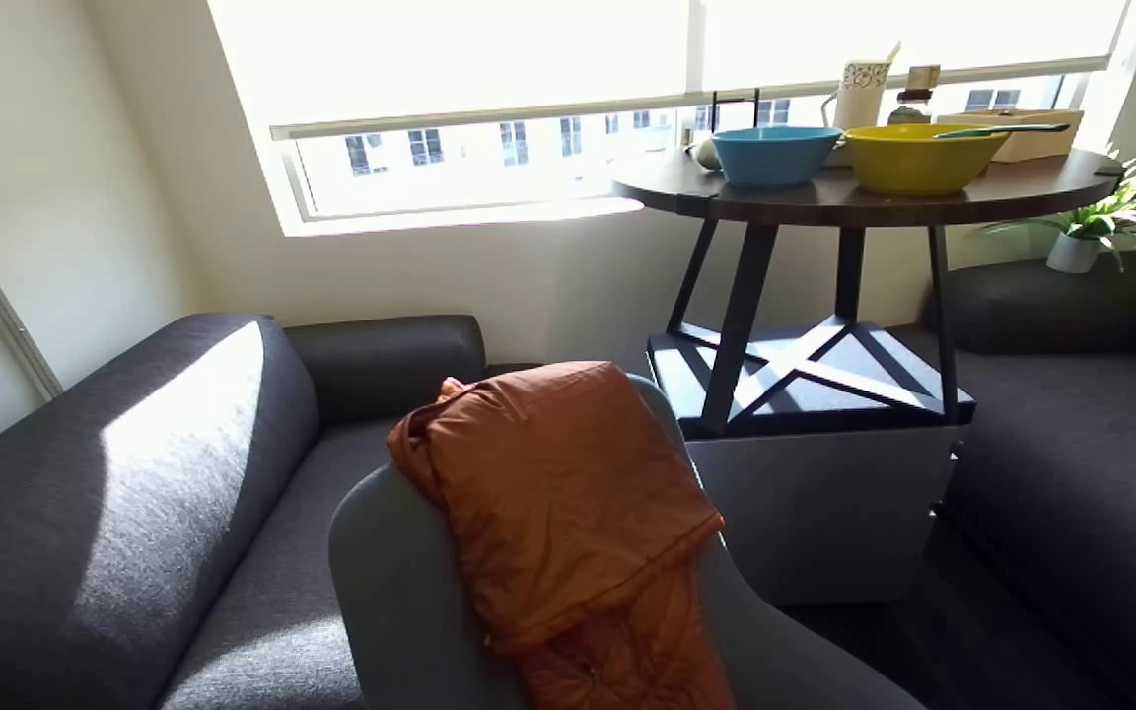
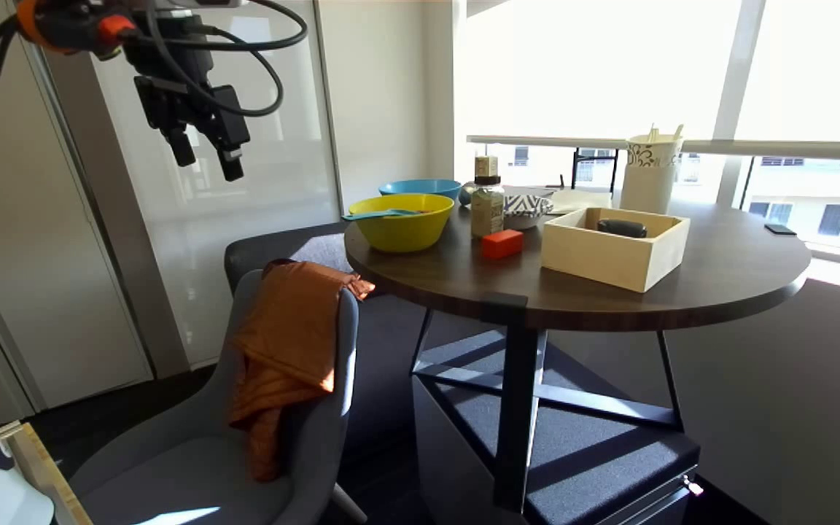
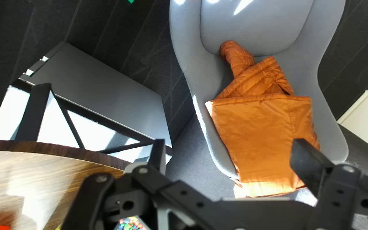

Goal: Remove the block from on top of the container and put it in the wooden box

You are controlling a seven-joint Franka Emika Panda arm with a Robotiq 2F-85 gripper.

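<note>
The container is a narrow upright bottle with a pale label and dark cap (image 2: 488, 211). It stands on the round table and also shows in an exterior view (image 1: 911, 112). The block, a small light wooden one (image 2: 486, 166), sits on its cap and shows also in an exterior view (image 1: 923, 77). The low tan wooden box (image 2: 595, 251) stands beside it on the table, with a black object inside; it shows partly behind the yellow bowl (image 1: 1046, 140). My gripper (image 2: 208, 162) is open and empty, high and away from the table; the wrist view shows its fingers apart (image 3: 232, 153) above a chair.
A red block (image 2: 502, 244) lies near the bottle. A yellow bowl (image 2: 399, 226) with a teal utensil, a blue bowl (image 2: 420, 187), a patterned bowl (image 2: 528, 208) and a tall white cup with utensils (image 2: 650, 175) stand around. A grey chair holds an orange jacket (image 2: 292, 335).
</note>
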